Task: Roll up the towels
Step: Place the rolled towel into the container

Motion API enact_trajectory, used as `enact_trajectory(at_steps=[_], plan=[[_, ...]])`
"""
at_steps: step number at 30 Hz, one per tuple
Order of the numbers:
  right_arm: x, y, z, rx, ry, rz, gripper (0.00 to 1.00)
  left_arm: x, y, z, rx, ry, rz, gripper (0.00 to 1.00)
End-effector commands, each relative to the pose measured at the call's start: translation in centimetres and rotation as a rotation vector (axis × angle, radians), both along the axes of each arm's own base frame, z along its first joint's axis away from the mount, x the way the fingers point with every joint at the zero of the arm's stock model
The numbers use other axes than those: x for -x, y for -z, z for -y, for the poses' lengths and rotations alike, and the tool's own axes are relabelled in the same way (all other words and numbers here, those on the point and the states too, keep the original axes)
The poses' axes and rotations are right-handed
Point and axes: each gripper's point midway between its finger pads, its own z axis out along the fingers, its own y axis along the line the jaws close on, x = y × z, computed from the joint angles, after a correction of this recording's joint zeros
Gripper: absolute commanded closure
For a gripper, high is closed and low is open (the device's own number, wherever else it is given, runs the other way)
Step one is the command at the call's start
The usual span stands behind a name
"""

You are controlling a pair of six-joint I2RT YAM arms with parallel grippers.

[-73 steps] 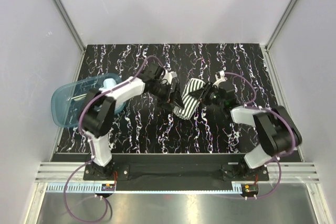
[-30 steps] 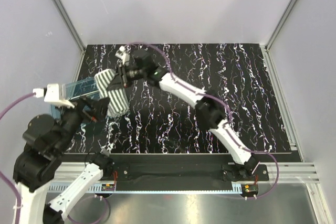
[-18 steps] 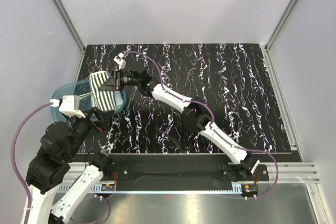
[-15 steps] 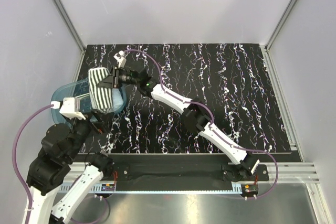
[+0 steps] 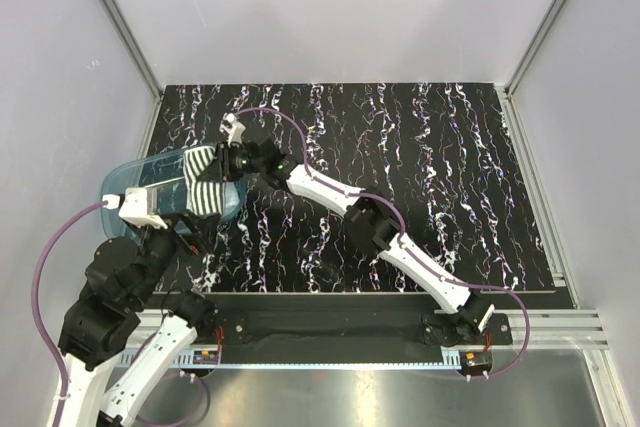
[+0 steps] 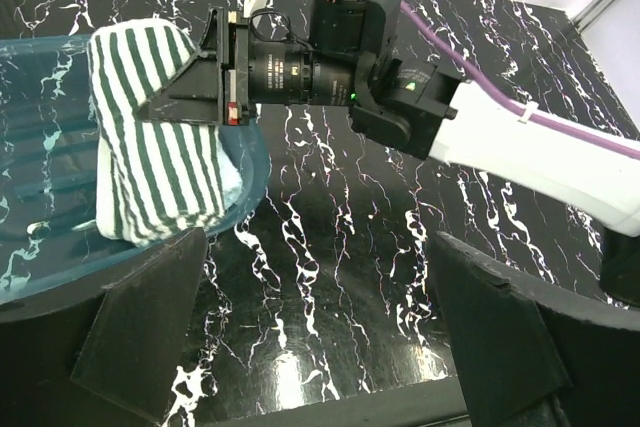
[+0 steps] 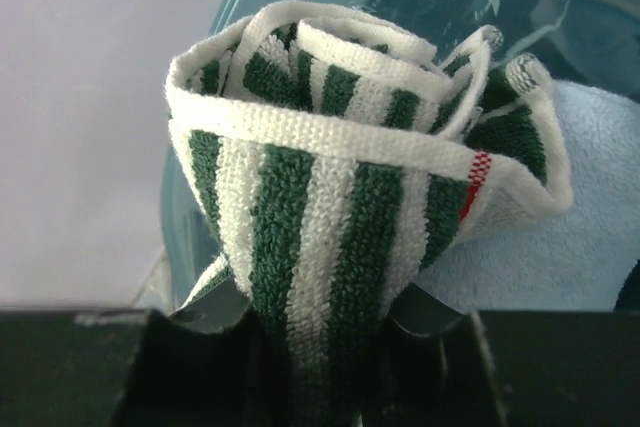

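Rolled striped towel (image 7: 330,207) pinched in right gripper (image 6: 175,97) over tub (image 6: 250,162), blue towel (image 7: 560,237) apparently inside already; left gripper (image 6: 320,327) wide open, empty; release remains.

Two arms, white shells with fat black joints. Left arm (image 5: 118,272) and right arm (image 5: 425,272) each trail purple cable (image 6: 590,135). Right arm's wrist has round black ribbed barrel (image 6: 285,72), tiny green light (image 6: 352,97), white zip tie (image 6: 523,110). Left gripper (image 6: 320,237) — fingers (image 6: 150,322) flat, black, wedge-shaped. Bases on black plate (image 5: 330,325).
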Motion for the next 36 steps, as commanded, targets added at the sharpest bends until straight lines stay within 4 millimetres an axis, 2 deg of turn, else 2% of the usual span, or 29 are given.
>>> enact_trajectory(at_steps=[1, 2, 4, 7, 8, 9, 10, 15, 16, 18, 19, 22, 24, 27, 29, 30, 31, 32, 33, 34, 35, 36], plan=[[0.8, 0.2, 1.7, 0.114, -0.046, 0.06, 0.9, -0.5, -1.2, 0.2, 0.01, 0.004, 0.066, 0.01], [1.0, -1.0, 2.0, 0.119, -0.053, 0.074, 0.89, -0.6, -1.1, 0.2, 0.013, 0.004, 0.065, 0.01], [1.4, -1.9, 2.1, 0.112, -0.087, 0.106, 0.89, -0.8, -0.9, 0.3, 0.016, 0.005, 0.07, 0.01], [3.7, -4.7, 1.1, 0.009, -0.2, 0.129, 0.86, -1.0, -0.8, 0.5, 0.014, 0.007, 0.065, 0.01], [4.2, -4.1, 0.8, 0.005, -0.22, 0.125, 0.85, -1.0, -0.7, 0.5, 0.011, 0.008, 0.062, 0.01], [4.4, -5.2, 0.4, -0.02, -0.226, 0.145, 0.82, -1.0, -0.8, 0.5, 0.012, 0.008, 0.064, 0.01], [5.0, -4.9, -0.1, -0.011, -0.226, 0.142, 0.81, -1.1, -0.6, 0.5, 0.011, 0.007, 0.062, 0.01], [4.9, -1.4, -1.2, 0.058, -0.154, 0.149, 0.72, -1.1, -0.6, 0.5, 0.013, 0.005, 0.063, 0.01], [4.4, -0.6, -1.2, 0.092, -0.112, 0.153, 0.62, -1.2, -0.5, 0.6, 0.013, 0.007, 0.063, 0.01], [4.6, 0.2, -1.6, 0.121, -0.095, 0.18, 0.5, -1.3, -0.4, 0.6, 0.01, 0.007, 0.059, 0.01], [4.2, 0.6, -1.5, 0.142, -0.066, 0.187, 0.37, -1.3, -0.4, 0.6, 0.008, 0.009, 0.058, 0.01], [4.1, 0.7, -1.7, 0.162, -0.028, 0.206, 0.29, -1.5, -0.3, 0.8, 0.002, 0.012, 0.049, 0.01], [3.9, 0.5, -1.8, 0.163, -0.012, 0.21, 0.13, -1.5, -0.3, 0.7, 0.003, 0.007, 0.049, 0.01], [3.7, 1.0, -1.7, 0.179, 0.006, 0.196, 0.1, -1.5, -0.2, 0.7, 0.003, 0.006, 0.052, 0.01], [3.4, 0.4, -1.6, 0.176, 0.023, 0.204, 0.08, -1.5, -0.2, 0.6, 0.003, 0.005, 0.052, 0.01], [3.4, 0.9, -1.5, 0.188, 0.025, 0.2, 0.04, -1.5, -0.2, 0.6, 0.003, 0.003, 0.053, 0.01], [3.0, 0.5, -1.4, 0.185, 0.049, 0.212, 0.02, -1.6, -0.2, 0.6, 0.001, 0.003, 0.052, 0.01], [2.7, -0.7, -1.3, 0.178, 0.065, 0.225, 0.0, -1.6, -0.3, 0.7, 0.003, 0.005, 0.051, 0.01], [2.6, -0.4, -1.0, 0.192, 0.071, 0.234, 0.0, -1.6, -0.2, 0.7, 0.002, 0.006, 0.049, 0.01], [2.1, -0.9, -0.9, 0.192, 0.092, 0.248, 0.0, -1.6, -0.2, 0.7, 0.001, 0.008, 0.05, 0.01], [1.9, -2.4, -0.8, 0.18, 0.104, 0.265, 0.0, -1.6, -0.2, 0.8, 0.0, 0.008, 0.047, 0.01], [1.8, -2.6, -0.5, 0.185, 0.111, 0.274, 0.0, -1.6, -0.2, 0.7, -0.001, 0.006, 0.046, 0.01]])
